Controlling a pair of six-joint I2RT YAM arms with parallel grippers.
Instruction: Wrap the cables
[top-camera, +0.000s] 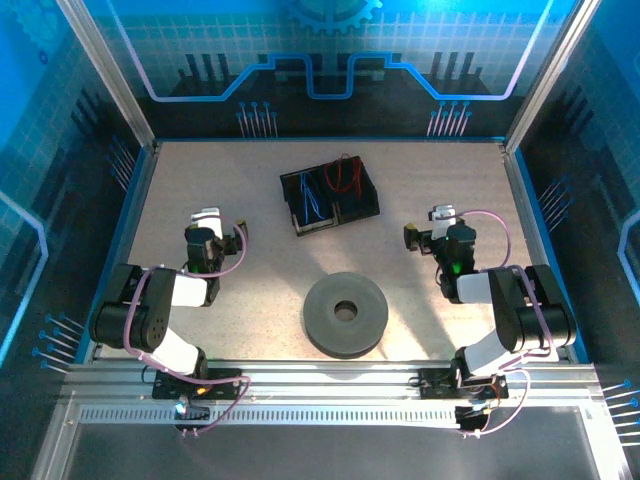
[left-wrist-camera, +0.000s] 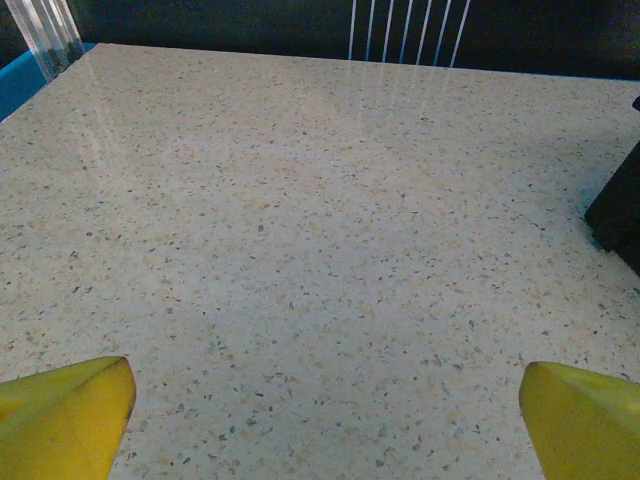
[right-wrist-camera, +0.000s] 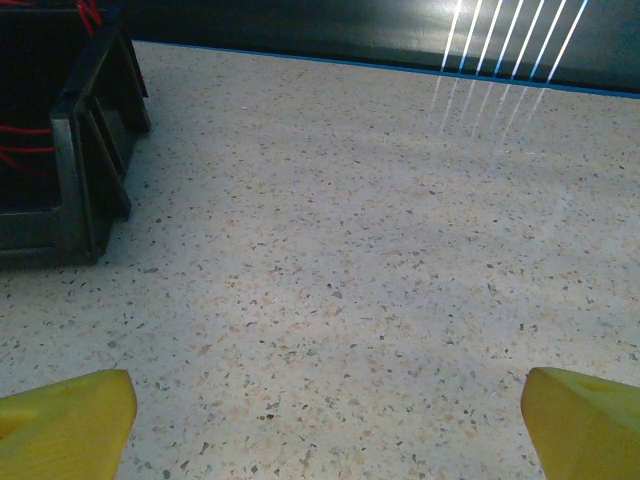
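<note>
2 cables, both in 1 black tray (top-camera: 335, 219), far-centre of bench (top-camera: 200, 180). 1 blue cable (top-camera: 311, 195) bunched loose in tray's left part; 1 red cable (top-camera: 346, 177) bunched in right part. 1 grey disc (top-camera: 345, 313) w/ centre hole lies flat on bench, nearer the arm bases, apart from tray.

2 arms: left arm (top-camera: 160, 300) left of disc, right arm (top-camera: 505, 300) right of it.

Left jaws wide apart, nothing btwn; 2 yellow fingertips (left-wrist-camera: 70, 420) over bare bench, tray corner at right edge of left wrist view. Right jaws wide apart, empty; tray ahead-left in right wrist view, red strands visible inside.
</note>
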